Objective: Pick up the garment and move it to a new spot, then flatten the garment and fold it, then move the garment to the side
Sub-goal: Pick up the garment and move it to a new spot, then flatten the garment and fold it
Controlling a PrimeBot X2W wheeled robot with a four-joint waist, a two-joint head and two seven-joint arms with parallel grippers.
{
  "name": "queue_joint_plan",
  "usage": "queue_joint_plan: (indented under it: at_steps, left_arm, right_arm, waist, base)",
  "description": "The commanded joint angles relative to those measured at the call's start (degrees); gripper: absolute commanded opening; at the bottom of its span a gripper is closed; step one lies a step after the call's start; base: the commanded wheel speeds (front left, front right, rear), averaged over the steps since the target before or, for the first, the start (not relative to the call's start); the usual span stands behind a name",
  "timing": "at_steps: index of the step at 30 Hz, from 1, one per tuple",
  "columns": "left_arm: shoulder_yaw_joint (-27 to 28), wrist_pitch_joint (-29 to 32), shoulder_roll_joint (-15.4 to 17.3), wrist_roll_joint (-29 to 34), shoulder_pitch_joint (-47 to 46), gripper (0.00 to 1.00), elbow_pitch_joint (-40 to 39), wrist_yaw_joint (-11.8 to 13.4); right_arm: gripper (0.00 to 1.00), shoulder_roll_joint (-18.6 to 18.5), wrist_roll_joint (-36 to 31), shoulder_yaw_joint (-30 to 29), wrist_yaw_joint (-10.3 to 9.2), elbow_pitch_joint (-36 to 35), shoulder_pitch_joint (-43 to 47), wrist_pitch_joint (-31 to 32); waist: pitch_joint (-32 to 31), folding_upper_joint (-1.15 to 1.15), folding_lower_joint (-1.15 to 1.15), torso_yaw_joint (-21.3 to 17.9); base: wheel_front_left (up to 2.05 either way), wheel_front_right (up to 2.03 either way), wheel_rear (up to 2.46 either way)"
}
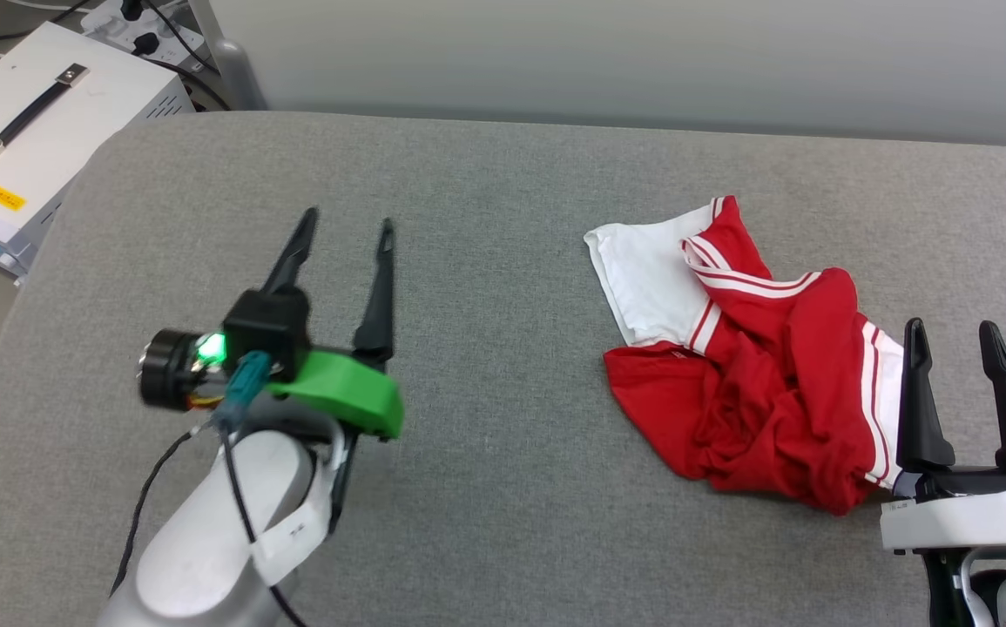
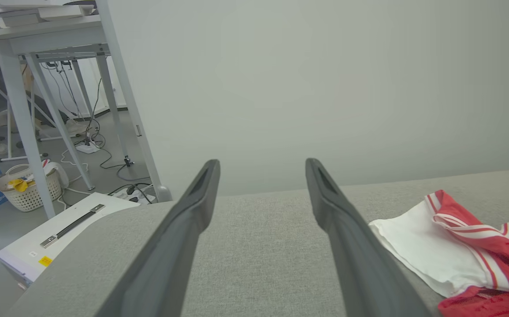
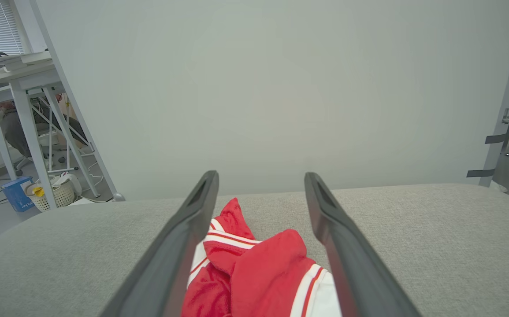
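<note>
**A:** Where does the garment (image 1: 755,366) lie from each arm?

**B:** It is a crumpled heap on the right half of the grey padded table (image 1: 503,165). The right gripper (image 1: 951,328) stands at the heap's near-right edge. In the right wrist view the red cloth lies directly ahead, between and below its two fingers. The left gripper (image 1: 348,219) is well apart from the heap, over bare table, with the cloth off to its right.

**A:** Are either of them holding anything?

**B:** No. Both have their jaws spread wide and empty. The right one's fingers do not touch the fabric.

**A:** Which way does the heap run?

**B:** In the head view its long axis is diagonal. It goes from the white sleeve (image 1: 642,279), spread flat at the far left, to the bunched red body near the right gripper.

**A:** So which arm should take the pick?

**B:** Probably the right one, since it is far nearer. A short reach forward and down would likely put the red folds between its fingers. The left would have to cross the table to reach the sleeve end.
</note>
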Motion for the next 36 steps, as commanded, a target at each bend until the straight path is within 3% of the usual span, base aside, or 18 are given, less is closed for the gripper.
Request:
queue_joint_plan:
  at_steps: [1,6,20,27,36]
  left_arm:
    - [2.2,-0.3,-0.1,1.1,2.6,1.0,-0.7,0.4]
    - [9.9,-0.3,-1.7,4.1,9.6,1.0,-3.0,-0.6]
    - [22.8,-0.3,-9.7,14.9,22.7,1.0,-4.3,-10.0]
    - [24.8,-0.3,-12.6,18.2,25.2,1.0,-3.0,-13.5]
    - [27.2,-0.3,-14.9,20.4,26.9,1.0,-1.8,-15.8]
  right_arm:
    - [1.0,-0.2,-0.4,0.0,-0.05,0.2,0.9,-0.3]
    - [1.0,-0.2,-0.3,0.4,-0.05,0.9,1.8,-0.3]
    - [1.0,-0.2,0.1,1.4,-0.05,3.1,4.3,-0.3]
    - [1.0,-0.2,0.7,2.0,-0.05,4.1,5.7,-0.3]
    - [1.0,-0.2,0.9,2.4,-0.05,5.3,6.7,-0.3]
  waist:
    - [-0.4,0.25,0.0,0.1]
    - [-1.3,0.25,0.0,0.1]
    - [-3.4,0.25,0.0,-0.5]
    - [-3.9,0.25,0.0,-0.4]
    - [-4.2,0.25,0.0,-0.7]
  base:
    - [0.0,0.0,0.0]
    - [0.0,0.0,0.0]
    - [0.0,0.0,0.0]
    - [0.0,0.0,0.0]
    - [0.0,0.0,0.0]
